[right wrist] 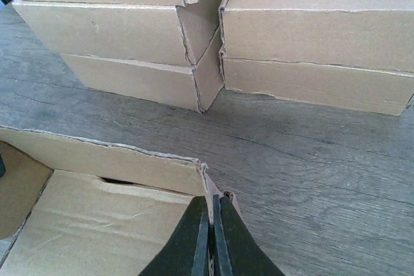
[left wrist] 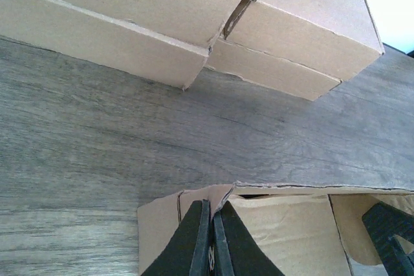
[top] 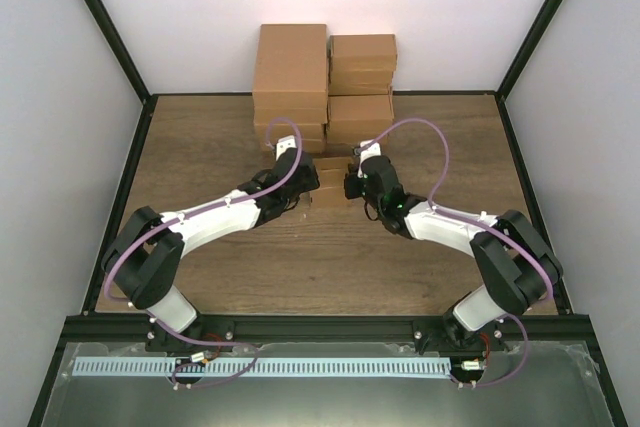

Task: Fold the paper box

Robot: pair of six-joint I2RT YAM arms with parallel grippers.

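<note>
A wood-grain bench [top: 330, 267] fills the overhead view, enclosed by pale walls. At its far edge stand stacks of finished cardboard boxes [top: 290, 72], two piles side by side and touching. Just in front of them, at the middle of the bench, lies the paper box [top: 330, 185], a flat brown cardboard piece that is only partly shaped. The left arm [top: 215, 217] and the right arm [top: 450, 227] reach inward from the near edge and meet at this box, one at each end.

From the wrist views, the box's base panel lies flat and its long far wall stands up, with a dark slit showing along the fold. The left tool [left wrist: 212, 224] is clenched, its two dark fingers pressed together on the thin cardboard edge at the box's left corner. The right tool [right wrist: 211, 218] is likewise clenched on the cardboard edge at the right corner. How firmly each grips cannot be told.

The work appears to be at an early to middle stage: one wall is raised, while the end flaps look loose and no lid is closed over the top. The ends probably need tucking and the remaining panels folding shut
</note>
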